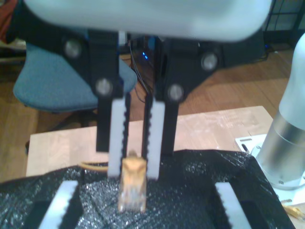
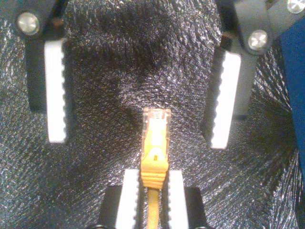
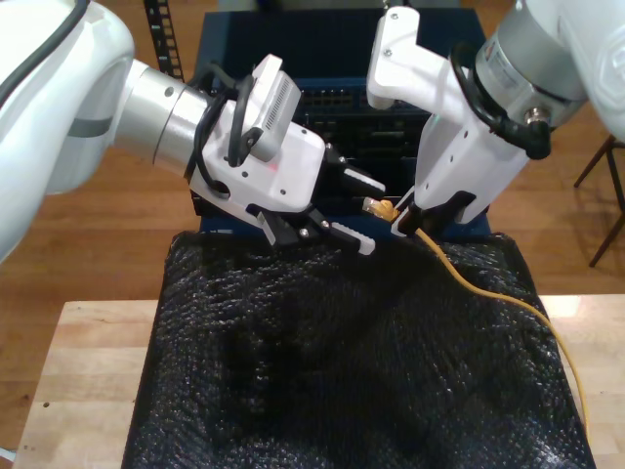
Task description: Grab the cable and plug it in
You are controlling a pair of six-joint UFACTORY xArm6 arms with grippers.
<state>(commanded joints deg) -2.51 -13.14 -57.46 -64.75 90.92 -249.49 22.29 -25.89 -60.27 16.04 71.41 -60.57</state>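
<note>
- Surface: a pale wooden worktop point(image 3: 78, 391) carries a black textured mat point(image 3: 322, 371); a wooden floor lies around it.
- Behind the mat's far edge in the exterior view stands a dark equipment unit point(image 3: 337, 98) in a blue frame.
- My first hand point(image 3: 374, 217), on the arm at the exterior view's left, is released, its fingers spread wide and grasping nothing.
- My second hand point(image 3: 398, 217), on the arm at the exterior view's right, is clenched on the cable point(image 3: 488, 288) just behind its clear plug point(image 2: 156, 121).
- The plug sticks out past the fingertips, raised above the mat, and points into the gap between the first hand's open fingers without touching them.
- The cable trails from the second hand across the mat towards the near corner at the exterior view's right.
- Obstruction: the two hands face each other closely above the mat's far edge, just in front of the equipment unit.
- Open room: the near and middle mat is bare.
- A blue chair point(image 1: 52, 81) sits beyond the worktop's edge, and a silver arm base point(image 1: 286, 143) stands on the worktop beside the mat.
</note>
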